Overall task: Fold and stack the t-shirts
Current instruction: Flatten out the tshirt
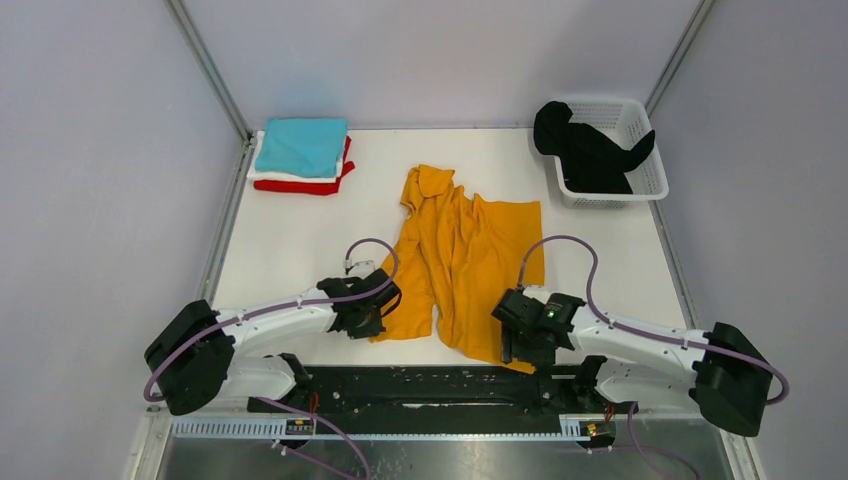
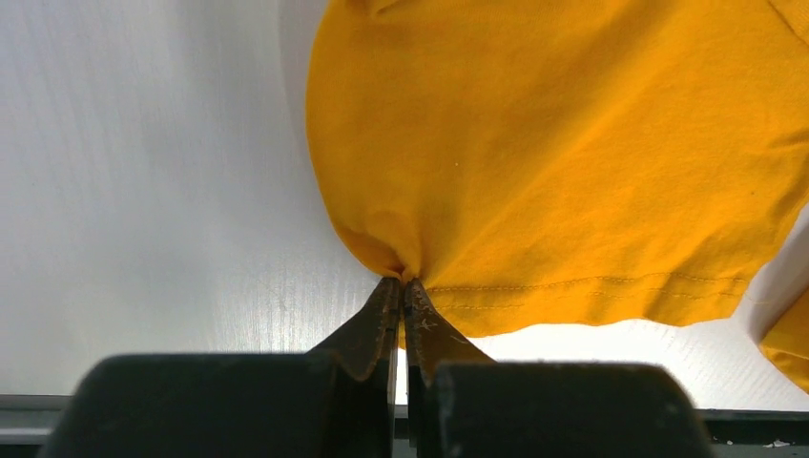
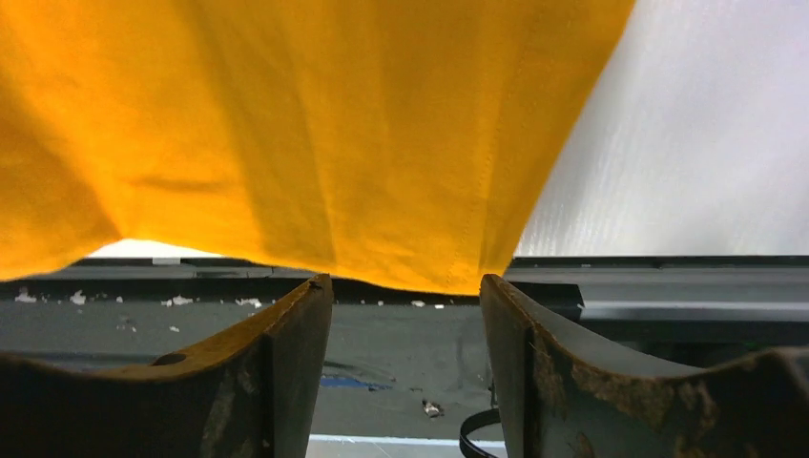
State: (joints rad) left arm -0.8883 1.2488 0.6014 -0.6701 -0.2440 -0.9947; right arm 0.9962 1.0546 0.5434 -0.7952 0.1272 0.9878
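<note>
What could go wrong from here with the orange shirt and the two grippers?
The right gripper stands open with the hem of the mustard-orange shirt only at its fingertips; closing there may catch a sliver or nothing. The left gripper pinches just a small bunched corner, which might slip under a pull. The shirt lies creased in the top view, so lifting could carry folds along.

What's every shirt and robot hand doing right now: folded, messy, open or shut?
mustard-orange t-shirt: unfolded, rumpled.
teal t-shirt: folded, topmost.
white t-shirt: folded, under the teal.
red t-shirt: folded, at the bottom.
black t-shirt: bunched up in the basket.
left gripper: shut on the mustard-orange t-shirt's hem.
right gripper: open at that shirt's edge.
</note>
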